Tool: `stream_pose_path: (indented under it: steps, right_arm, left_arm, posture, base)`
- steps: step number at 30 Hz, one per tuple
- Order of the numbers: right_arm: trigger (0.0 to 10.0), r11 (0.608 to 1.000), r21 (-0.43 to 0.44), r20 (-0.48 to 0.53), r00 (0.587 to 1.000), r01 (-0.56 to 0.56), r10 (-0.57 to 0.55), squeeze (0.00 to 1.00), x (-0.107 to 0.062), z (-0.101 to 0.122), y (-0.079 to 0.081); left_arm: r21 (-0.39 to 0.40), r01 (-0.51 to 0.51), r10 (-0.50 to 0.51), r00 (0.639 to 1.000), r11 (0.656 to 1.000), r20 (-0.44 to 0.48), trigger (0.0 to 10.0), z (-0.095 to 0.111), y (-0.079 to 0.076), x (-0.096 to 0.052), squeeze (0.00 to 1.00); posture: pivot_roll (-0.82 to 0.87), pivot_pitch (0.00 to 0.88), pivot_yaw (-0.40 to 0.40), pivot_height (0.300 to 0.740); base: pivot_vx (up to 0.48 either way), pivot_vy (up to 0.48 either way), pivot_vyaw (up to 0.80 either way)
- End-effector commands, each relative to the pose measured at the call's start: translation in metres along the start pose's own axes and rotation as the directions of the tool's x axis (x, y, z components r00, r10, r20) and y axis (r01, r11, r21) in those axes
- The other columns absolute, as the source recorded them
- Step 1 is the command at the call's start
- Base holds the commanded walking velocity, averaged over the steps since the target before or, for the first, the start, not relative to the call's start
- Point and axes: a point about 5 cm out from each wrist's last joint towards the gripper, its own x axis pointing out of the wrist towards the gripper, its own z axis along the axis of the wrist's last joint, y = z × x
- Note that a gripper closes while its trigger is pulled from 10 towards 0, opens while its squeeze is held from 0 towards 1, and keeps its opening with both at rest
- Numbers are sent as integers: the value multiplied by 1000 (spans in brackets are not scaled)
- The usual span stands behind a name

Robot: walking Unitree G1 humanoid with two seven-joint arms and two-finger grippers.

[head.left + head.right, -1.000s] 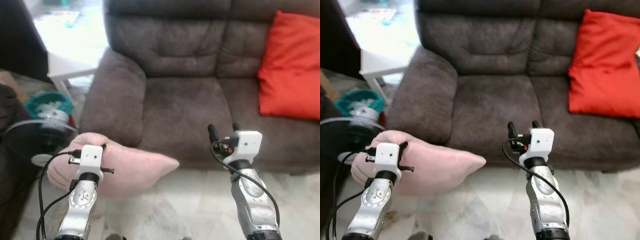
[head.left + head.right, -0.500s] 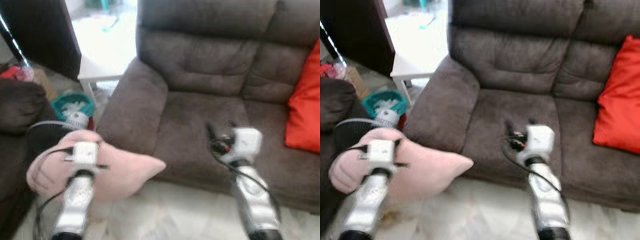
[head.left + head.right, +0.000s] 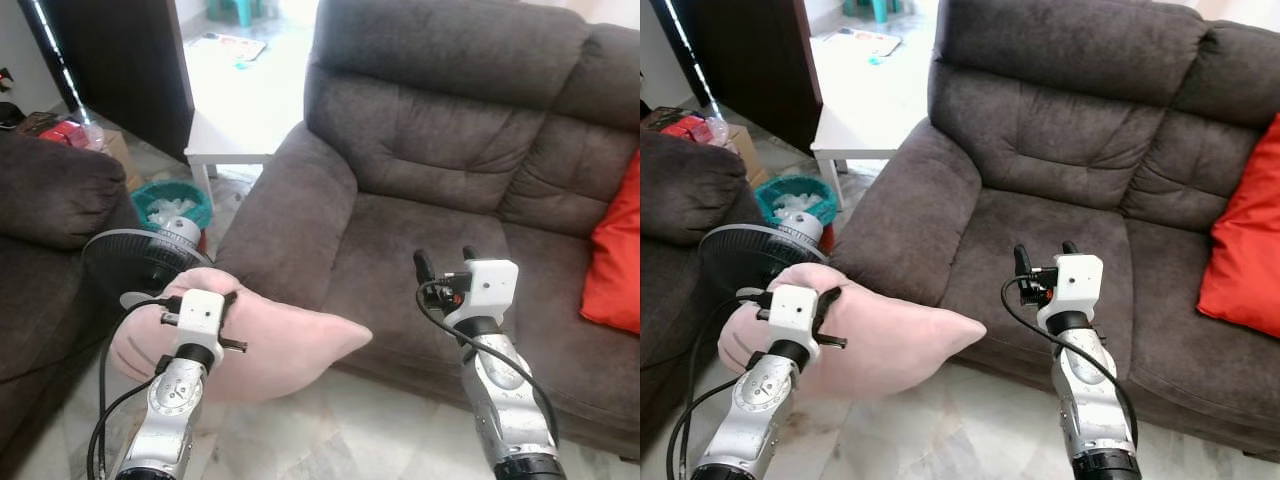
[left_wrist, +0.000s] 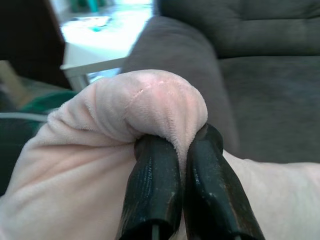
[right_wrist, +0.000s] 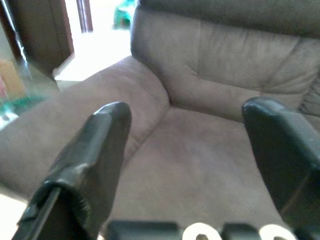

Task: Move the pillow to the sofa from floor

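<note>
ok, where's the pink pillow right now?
Pink pillow is off the floor on the robot's left, pinched in the left claw, just in front of the sofa's armrest, beside the fan.

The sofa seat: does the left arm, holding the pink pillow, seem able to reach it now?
Probably yes. The left tool grips the pink pillow beside the sofa's armrest; the seat lies open, though the armrest stands partly between.

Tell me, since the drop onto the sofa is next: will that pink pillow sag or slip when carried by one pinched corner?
The pink pillow is probably soft and floppy: its fabric bunches around the left claw. It seems light, since one pinch holds it up. The plush cover may creep out of the fingers.
</note>
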Motion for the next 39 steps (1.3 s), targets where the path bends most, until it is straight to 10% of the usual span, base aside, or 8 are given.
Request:
stream_pose_path:
  steps: [1, 13, 33, 35, 39]
  right_arm:
    - [10000, 993, -97, -112, 992, -73, 62, 0, -2, -16, 1]
    - [10000, 829, -397, -409, 884, -394, 225, 0, -4, -45, -4]
    - [10000, 646, -411, -683, 687, -643, 250, 0, -35, -96, -4]
    - [10000, 646, -382, -699, 664, -661, 266, 894, -38, -99, -4]
    - [10000, 625, -358, -733, 623, -694, 273, 1000, -43, -104, -4]
  left_arm:
    - [14, 29, -31, 990, 999, 137, 10000, 32, -2, 10, 0]
    - [83, 304, -309, 950, 949, 51, 10000, 30, -24, 17, 0]
    - [161, 443, -454, 890, 882, 38, 10000, 44, -29, 22, 0]
    - [165, 444, -455, 890, 881, 36, 10000, 45, -30, 22, 0]
    - [167, 447, -458, 888, 879, 35, 10000, 44, -31, 22, 0]
  posture:
    - [83, 48, -76, 740]
    - [72, 61, -68, 740]
    - [75, 81, -38, 740]
    - [76, 80, -38, 740]
    - [72, 76, -38, 740]
  base:
    - [0, 0, 0]
    - [0, 0, 0]
    - [0, 0, 0]
    - [0, 0, 0]
    - [0, 0, 0]
